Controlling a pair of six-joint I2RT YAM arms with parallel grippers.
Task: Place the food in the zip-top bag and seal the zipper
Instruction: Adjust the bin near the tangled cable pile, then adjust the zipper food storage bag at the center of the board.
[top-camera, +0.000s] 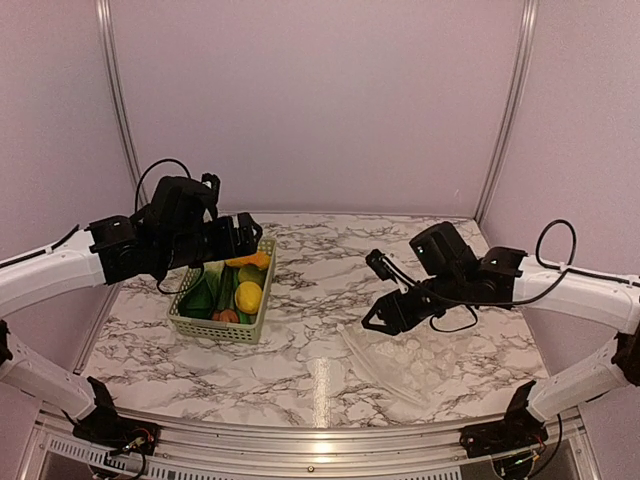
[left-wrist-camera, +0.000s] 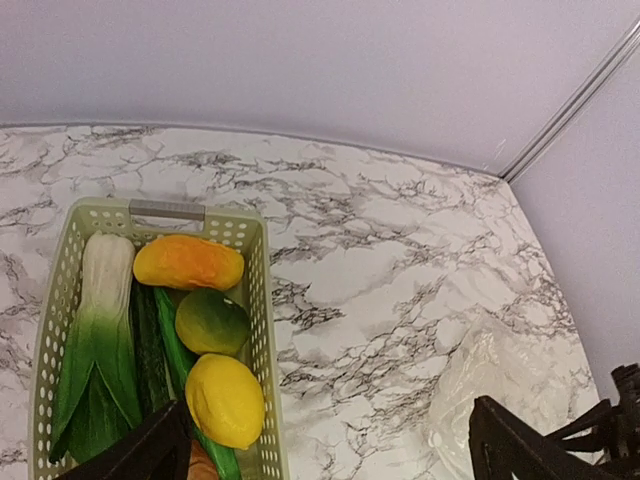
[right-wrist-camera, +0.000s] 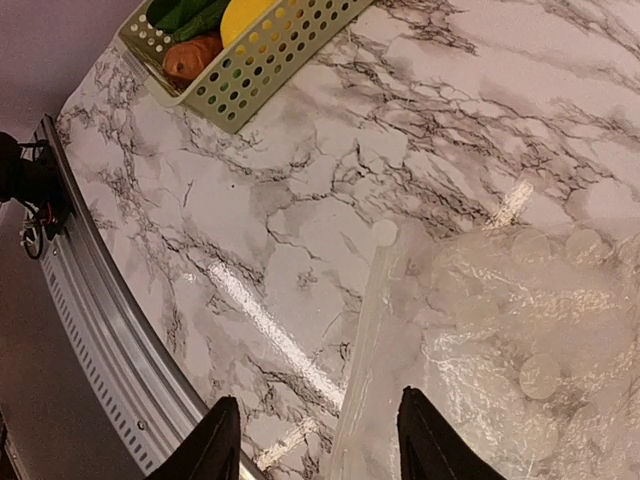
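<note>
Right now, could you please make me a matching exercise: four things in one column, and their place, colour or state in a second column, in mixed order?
A. bok choy
B. lemon
C. zip-top bag
D. left end effector

1. flat on the marble table, outside the basket
2. open, above the basket
3. yellow, in the basket
4. white and green, along one long basket wall

Pairs: A-4, B-3, C-1, D-2.
</note>
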